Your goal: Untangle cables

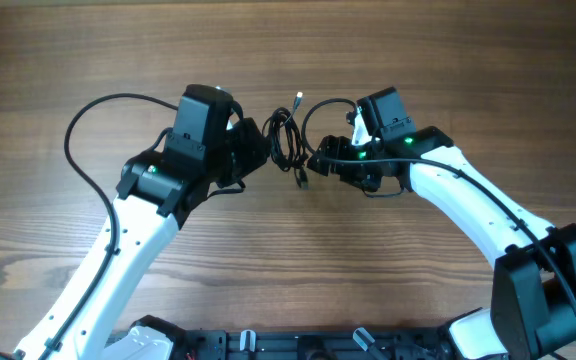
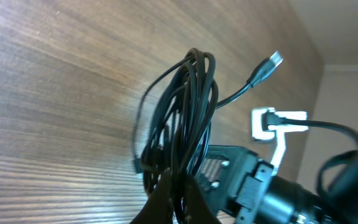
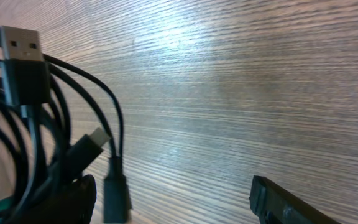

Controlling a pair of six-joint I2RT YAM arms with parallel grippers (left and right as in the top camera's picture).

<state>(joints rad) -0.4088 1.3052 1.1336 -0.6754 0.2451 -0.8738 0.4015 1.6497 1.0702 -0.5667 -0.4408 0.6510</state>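
The cables [image 1: 286,140] are a small coiled bundle of thin black wires with plug ends, held up between the two arms above the table's middle. My left gripper [image 1: 260,152] is shut on the bundle's left side; in the left wrist view the fingers [image 2: 180,198] pinch several strands of the coil [image 2: 182,118], and one silver plug [image 2: 267,66] sticks out to the upper right. My right gripper [image 1: 318,163] is open just right of the bundle. In the right wrist view its fingers [image 3: 176,199] are wide apart, with a USB plug [image 3: 23,62] and cable strands [image 3: 67,124] beside the left finger.
The wooden table [image 1: 448,60] stretches all around. A thicker black arm cable [image 1: 93,130] loops left of the left arm. Another arm cable [image 1: 323,112] arcs by the right wrist. The arm bases [image 1: 268,345] sit at the front edge.
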